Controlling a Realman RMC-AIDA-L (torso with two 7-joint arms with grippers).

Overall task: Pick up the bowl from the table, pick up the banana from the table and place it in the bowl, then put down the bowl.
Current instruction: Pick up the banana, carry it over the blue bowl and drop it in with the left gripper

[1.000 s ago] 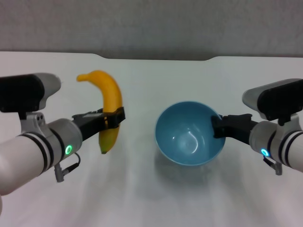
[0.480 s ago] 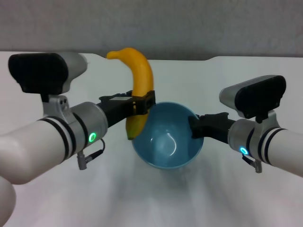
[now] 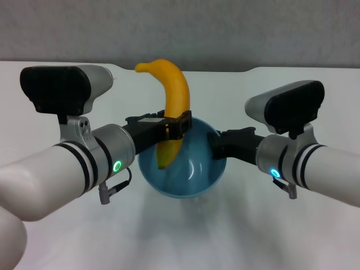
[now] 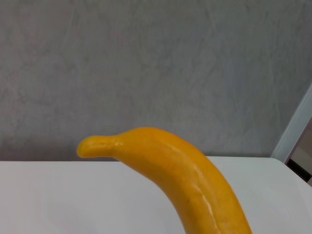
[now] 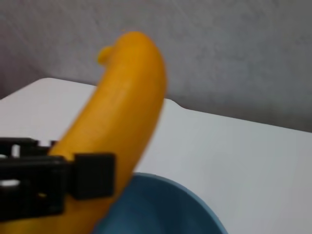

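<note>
My left gripper (image 3: 175,127) is shut on the yellow banana (image 3: 172,115), held upright with its lower tip inside the light-blue bowl (image 3: 188,171). My right gripper (image 3: 216,143) is shut on the bowl's right rim and holds the bowl above the white table (image 3: 292,90). The banana also shows in the lower middle of the left wrist view (image 4: 185,175). In the right wrist view the banana (image 5: 124,117) stands over the bowl's rim (image 5: 165,204), with the left gripper's black fingers (image 5: 92,175) clamped on it.
The table's far edge has a shallow dark cut-out (image 3: 185,70) before a grey wall (image 3: 180,28). Bare white tabletop lies left, right and in front of the bowl.
Both arms moved toward the middle. The banana went from beside the bowl's left rim to over the bowl, its tip now inside. The bowl shifted left.
</note>
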